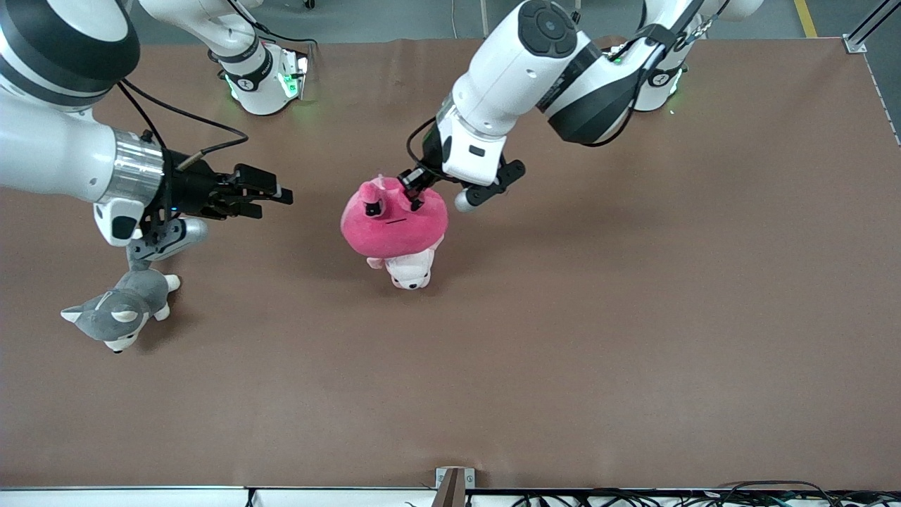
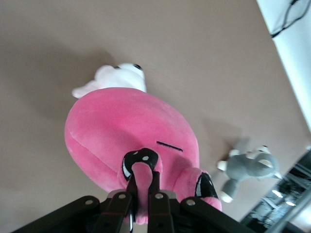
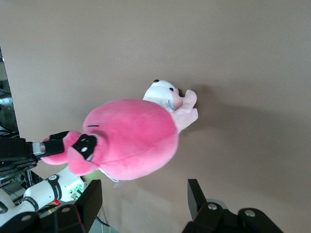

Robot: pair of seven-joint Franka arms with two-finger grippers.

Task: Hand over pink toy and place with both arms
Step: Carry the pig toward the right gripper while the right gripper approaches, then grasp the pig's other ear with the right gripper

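Pink toy [image 1: 394,222]: hung over mid-tabletop above a pale plush [image 1: 410,270], ear clamped in left pincer [image 1: 417,189]; right pincer [image 1: 271,195], wide, waits toward the right arm's edge; handover pending, next needs right pincer around the body

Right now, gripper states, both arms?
Left gripper: shut on the pink toy, pinching its top, over the pale pink-and-white plush.
Right gripper: open, holding nothing, above the table near the grey plush.
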